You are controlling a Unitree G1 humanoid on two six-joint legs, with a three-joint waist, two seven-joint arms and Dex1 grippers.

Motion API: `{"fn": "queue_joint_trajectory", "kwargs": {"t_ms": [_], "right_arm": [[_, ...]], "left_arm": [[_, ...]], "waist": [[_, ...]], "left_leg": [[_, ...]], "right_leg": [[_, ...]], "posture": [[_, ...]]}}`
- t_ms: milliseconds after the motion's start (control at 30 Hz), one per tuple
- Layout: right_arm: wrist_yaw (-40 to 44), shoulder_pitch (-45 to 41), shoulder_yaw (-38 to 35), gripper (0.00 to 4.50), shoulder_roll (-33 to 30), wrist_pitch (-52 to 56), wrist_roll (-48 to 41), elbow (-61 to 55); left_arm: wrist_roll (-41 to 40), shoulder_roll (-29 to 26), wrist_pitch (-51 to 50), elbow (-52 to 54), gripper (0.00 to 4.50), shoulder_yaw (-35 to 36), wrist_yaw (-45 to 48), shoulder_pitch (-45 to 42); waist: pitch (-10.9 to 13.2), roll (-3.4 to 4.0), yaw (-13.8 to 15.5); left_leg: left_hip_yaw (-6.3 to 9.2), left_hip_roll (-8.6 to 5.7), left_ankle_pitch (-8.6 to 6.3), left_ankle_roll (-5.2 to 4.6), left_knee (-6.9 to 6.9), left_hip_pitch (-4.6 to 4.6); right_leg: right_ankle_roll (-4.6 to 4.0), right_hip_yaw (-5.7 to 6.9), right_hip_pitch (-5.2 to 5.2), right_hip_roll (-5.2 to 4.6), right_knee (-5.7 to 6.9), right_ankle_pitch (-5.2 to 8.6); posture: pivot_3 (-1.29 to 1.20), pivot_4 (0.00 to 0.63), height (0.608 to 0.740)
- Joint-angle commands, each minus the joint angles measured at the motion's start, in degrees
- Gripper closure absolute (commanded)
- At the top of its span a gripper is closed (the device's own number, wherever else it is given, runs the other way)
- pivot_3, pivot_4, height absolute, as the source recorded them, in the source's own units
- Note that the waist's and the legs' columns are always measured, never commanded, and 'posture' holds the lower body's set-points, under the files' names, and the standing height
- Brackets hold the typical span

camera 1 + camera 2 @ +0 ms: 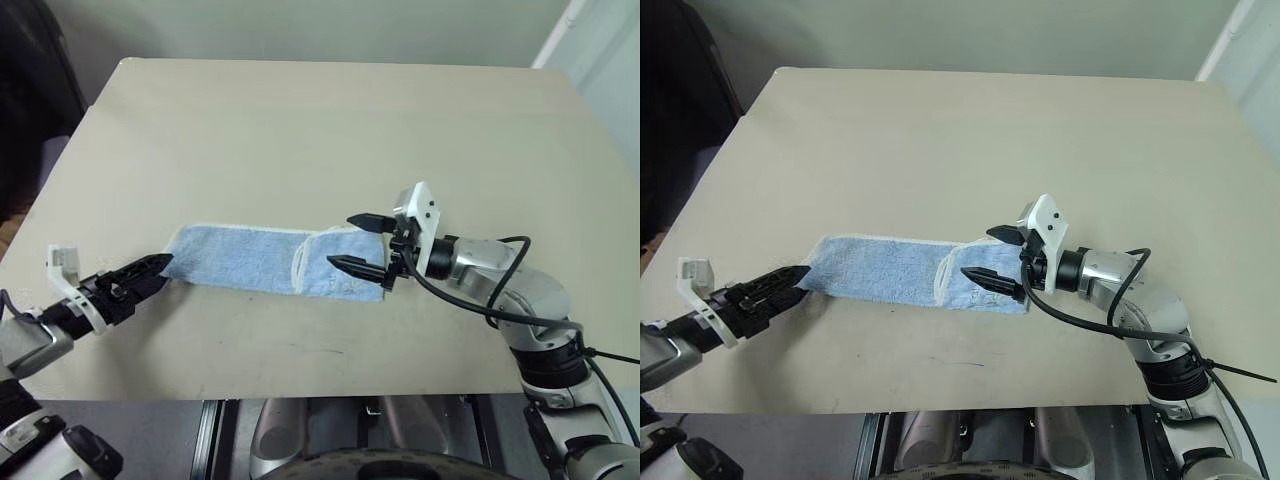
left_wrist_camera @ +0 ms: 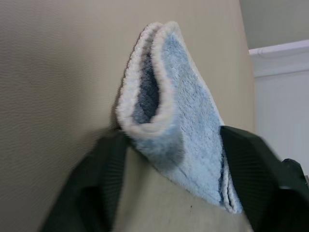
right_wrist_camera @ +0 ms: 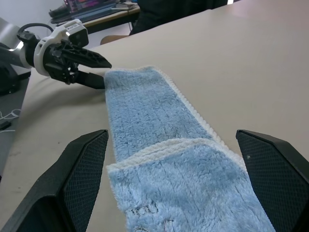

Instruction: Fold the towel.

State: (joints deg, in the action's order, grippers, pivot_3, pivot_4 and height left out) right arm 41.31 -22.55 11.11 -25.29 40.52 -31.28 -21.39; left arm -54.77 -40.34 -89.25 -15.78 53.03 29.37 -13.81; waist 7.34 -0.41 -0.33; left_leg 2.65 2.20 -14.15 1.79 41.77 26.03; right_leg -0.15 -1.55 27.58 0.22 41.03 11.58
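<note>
Beige table [image 1: 300, 130], blue towel [image 1: 245, 258] strip, end folded

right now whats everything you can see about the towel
The towel is light blue fuzzy terry cloth with white stitched edging, lying as a long narrow strip across the beige table. Its end nearest the right gripper is already folded back over the strip, and that gripper's open fingers straddle the fold. At the other end the layered edge sits between the left gripper's black fingers; whether they are gripping it is unclear. A faint mark shows on the folded flap.
</note>
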Motion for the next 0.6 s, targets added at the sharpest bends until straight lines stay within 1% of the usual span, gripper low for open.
{"fn": "queue_joint_trajectory", "kwargs": {"t_ms": [33,167,200,433,600], "right_arm": [[-0.8,0.4,-1.1,0.00,0.3,-0.9,0.1,-2.7],[-1.1,0.8,-1.0,0.00,0.2,-0.7,0.1,-3.0],[-1.2,0.9,-1.1,0.00,0.1,-0.5,0.1,-3.0],[-0.8,1.4,-2.2,0.00,-0.6,-0.1,-1.0,-3.7],[1.4,1.2,-4.2,0.00,-2.6,0.3,-2.8,-4.4]], "left_arm": [[-0.1,-1.0,1.2,-0.6,2.80,0.5,0.2,-1.0],[-0.4,-0.8,1.6,-0.7,4.33,0.0,0.3,-1.2],[-0.5,-0.8,1.7,-0.5,4.42,-0.1,0.4,-1.1],[-1.7,-1.0,2.0,2.1,4.42,-1.7,1.5,-1.6],[-4.9,1.3,0.6,7.1,4.42,-6.3,2.7,-5.5]], "waist": [[0.0,-0.03,0.0],[0.1,-0.11,0.0],[0.1,-0.14,0.0],[0.1,-0.21,0.1],[0.2,-0.43,0.7]], "left_leg": [[0.00,0.00,0.00,0.00,0.00,0.00],[0.01,0.02,-0.05,0.00,0.00,0.01],[0.01,0.03,-0.06,0.00,0.00,0.01],[0.02,0.11,-0.10,0.05,0.00,0.01],[0.04,0.44,-0.14,0.23,0.12,0.02]], "right_leg": [[-0.03,0.00,0.00,0.01,0.00,0.00],[-0.24,0.00,0.00,0.05,0.00,-0.05],[-0.25,0.00,0.01,0.07,0.00,-0.05],[-0.27,-0.01,0.00,0.22,-0.01,-0.02],[-0.35,-0.03,-0.03,0.57,-0.02,0.03]], "posture": [[0.00,0.150,0.697],[0.00,0.150,0.697],[0.00,0.150,0.697],[0.00,0.150,0.697],[0.00,0.150,0.697]]}}
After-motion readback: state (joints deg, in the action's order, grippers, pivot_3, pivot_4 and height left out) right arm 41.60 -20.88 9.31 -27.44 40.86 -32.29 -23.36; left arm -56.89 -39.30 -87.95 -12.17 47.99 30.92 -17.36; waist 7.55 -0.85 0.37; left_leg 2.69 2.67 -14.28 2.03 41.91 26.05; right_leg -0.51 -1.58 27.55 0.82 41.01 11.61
